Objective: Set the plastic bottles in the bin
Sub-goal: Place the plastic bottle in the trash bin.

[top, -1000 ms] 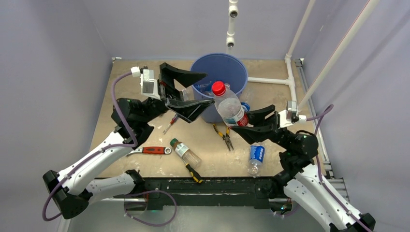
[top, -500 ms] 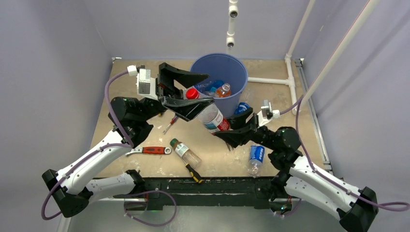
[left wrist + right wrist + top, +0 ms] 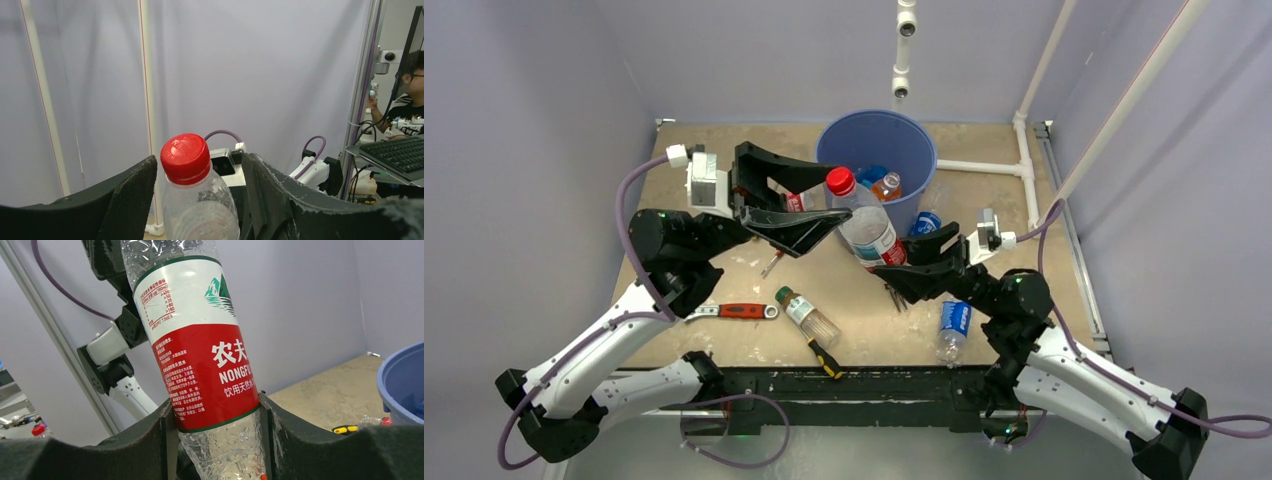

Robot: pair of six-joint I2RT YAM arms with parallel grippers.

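1. Two end effectors meet at one large clear bottle (image 3: 867,228) with a red cap (image 3: 185,156) and red label. It is held tilted above the tabletop (image 3: 874,335), just in front of the bin (image 3: 894,140).
2. Right end effector (image 3: 916,257): clenched on the bottle's lower body, at the label's bottom edge.
3. Left end effector (image 3: 200,165): closing. I see its fingers flanking the cap, with a gap on each side.
4. The bin, a blue bucket, stands at the tabletop's far side, and smaller bottles (image 3: 884,186) lie inside it.
5. On the tabletop lie a green-capped bottle (image 3: 806,315) and a blue-labelled bottle (image 3: 952,325).
6. A red-handled wrench (image 3: 739,311) and a yellow-handled screwdriver (image 3: 824,355) lie nearby.
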